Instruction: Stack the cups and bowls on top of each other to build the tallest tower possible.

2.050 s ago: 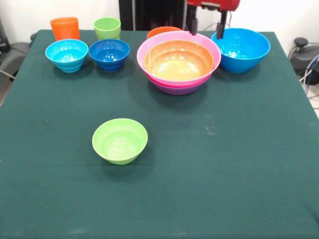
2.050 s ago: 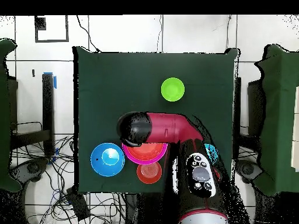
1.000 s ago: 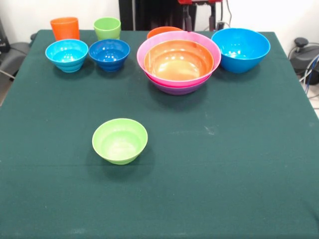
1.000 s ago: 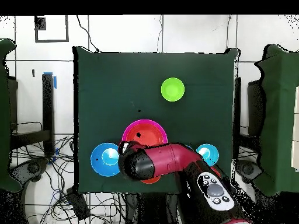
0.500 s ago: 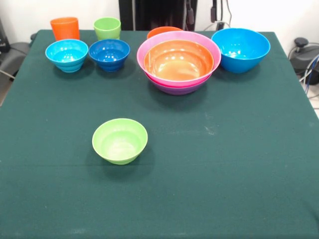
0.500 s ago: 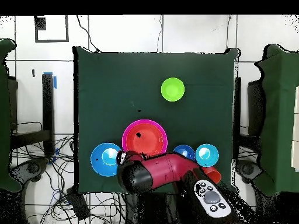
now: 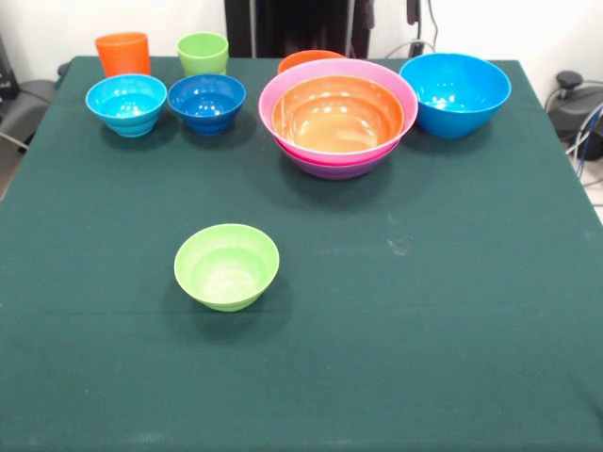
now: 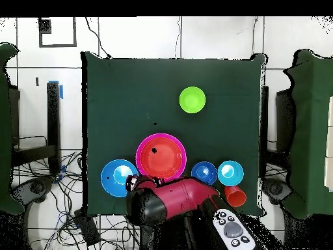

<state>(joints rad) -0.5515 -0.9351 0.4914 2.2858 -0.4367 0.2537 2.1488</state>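
The tower stands at the back middle: a wide orange bowl (image 7: 337, 115) inside a pink bowl (image 7: 283, 89) on a purple bowl (image 7: 337, 170). It also shows in the overhead view (image 8: 160, 155). The big blue bowl (image 7: 455, 92) stands alone to its right, and a small orange bowl (image 7: 306, 59) peeks out behind it. The light-blue bowl (image 7: 126, 104) and dark-blue bowl (image 7: 206, 102) sit at the back left, with the orange cup (image 7: 122, 53) and lime-green cup (image 7: 203, 53) behind them. The lime-green bowl (image 7: 226, 266) sits alone near the middle. Only the arm's end (image 8: 146, 198) shows, at the table's base edge.
The red arm (image 8: 188, 195) lies over the table edge near the base, between the big blue bowl (image 8: 117, 177) and the orange cup (image 8: 234, 195). The green cloth (image 7: 424, 330) covers the table. Cables and chairs lie off the sides.
The arm has drawn back toward its base, uncovering the tower, the dark-blue bowl and the orange cup in the overhead view. Its red parts have left the front view's top edge. No bowl moved.
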